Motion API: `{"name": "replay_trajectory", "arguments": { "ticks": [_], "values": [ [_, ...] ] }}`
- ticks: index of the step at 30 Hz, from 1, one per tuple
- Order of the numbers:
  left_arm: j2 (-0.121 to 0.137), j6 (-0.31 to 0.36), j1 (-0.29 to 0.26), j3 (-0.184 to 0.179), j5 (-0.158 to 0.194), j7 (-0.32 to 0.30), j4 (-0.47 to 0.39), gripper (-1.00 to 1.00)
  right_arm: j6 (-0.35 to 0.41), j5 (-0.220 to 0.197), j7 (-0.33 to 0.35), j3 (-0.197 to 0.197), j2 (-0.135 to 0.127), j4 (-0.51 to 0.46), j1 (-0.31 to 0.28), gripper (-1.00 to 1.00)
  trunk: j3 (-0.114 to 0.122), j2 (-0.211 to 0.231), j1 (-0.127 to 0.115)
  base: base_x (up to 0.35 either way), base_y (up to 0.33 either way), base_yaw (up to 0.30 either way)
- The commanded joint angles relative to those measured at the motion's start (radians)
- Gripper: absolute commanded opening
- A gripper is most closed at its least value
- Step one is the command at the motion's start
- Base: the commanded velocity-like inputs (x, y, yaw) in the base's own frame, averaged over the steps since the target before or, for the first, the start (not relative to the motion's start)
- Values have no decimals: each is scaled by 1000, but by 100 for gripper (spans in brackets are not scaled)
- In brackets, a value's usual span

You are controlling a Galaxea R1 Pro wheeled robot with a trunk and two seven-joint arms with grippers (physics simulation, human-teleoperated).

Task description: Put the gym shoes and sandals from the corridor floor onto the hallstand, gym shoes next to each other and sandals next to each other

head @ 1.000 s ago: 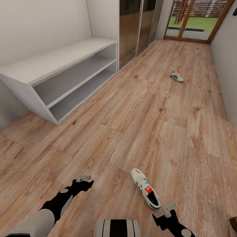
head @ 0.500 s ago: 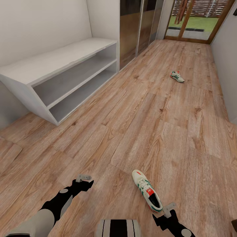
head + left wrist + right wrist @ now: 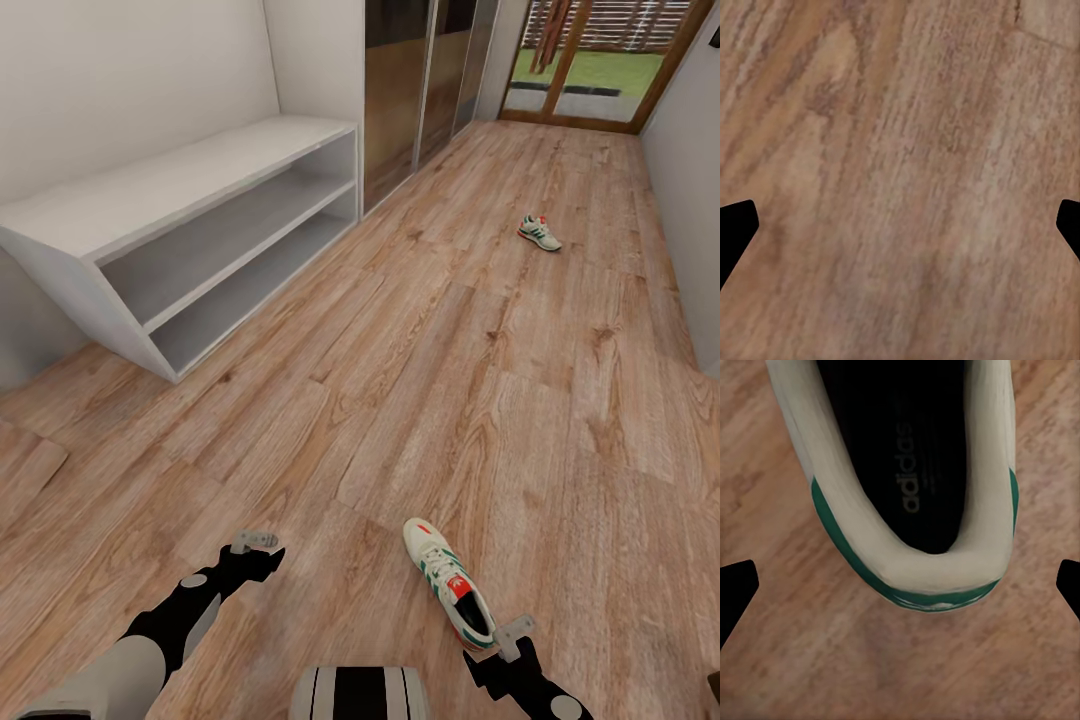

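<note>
One gym shoe [image 3: 447, 578] lies on the corridor floor [image 3: 420, 380] close in front of me, toe pointing away and heel toward my right gripper [image 3: 510, 632]. That gripper is open just behind the heel. In the right wrist view the shoe's heel and dark insole [image 3: 911, 472] sit ahead of the open gripper [image 3: 900, 592], apart from both fingers. The second gym shoe [image 3: 538, 232] lies far down the corridor. My left gripper [image 3: 262, 545] is open over bare planks [image 3: 900, 150]. The sandals are out of view.
The hallstand, a white two-shelf bench [image 3: 190, 225], stands against the left wall. Dark wardrobe doors [image 3: 400, 90] follow it, and a glass door [image 3: 590, 60] ends the corridor. A small brown thing [image 3: 712, 685] is cut off at the lower right edge.
The whole view has shifted slightly, so the near gym shoe now sits a little lower and closer to my right gripper. Both grippers stay open.
</note>
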Motion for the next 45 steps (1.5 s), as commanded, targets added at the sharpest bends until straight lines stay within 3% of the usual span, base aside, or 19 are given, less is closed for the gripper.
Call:
{"name": "replay_trajectory", "arguments": {
  "ticks": [1,45],
  "values": [
    [0,-5,0,-1,-5,-2,1,100,-4,8,7,-8,1,0,0,100,-1,0,0,3,2,0],
    [-1,-7,0,-1,-3,-2,1,100,-4,8,7,-8,-1,-1,0,100,-1,0,0,36,9,0]
  ]
}}
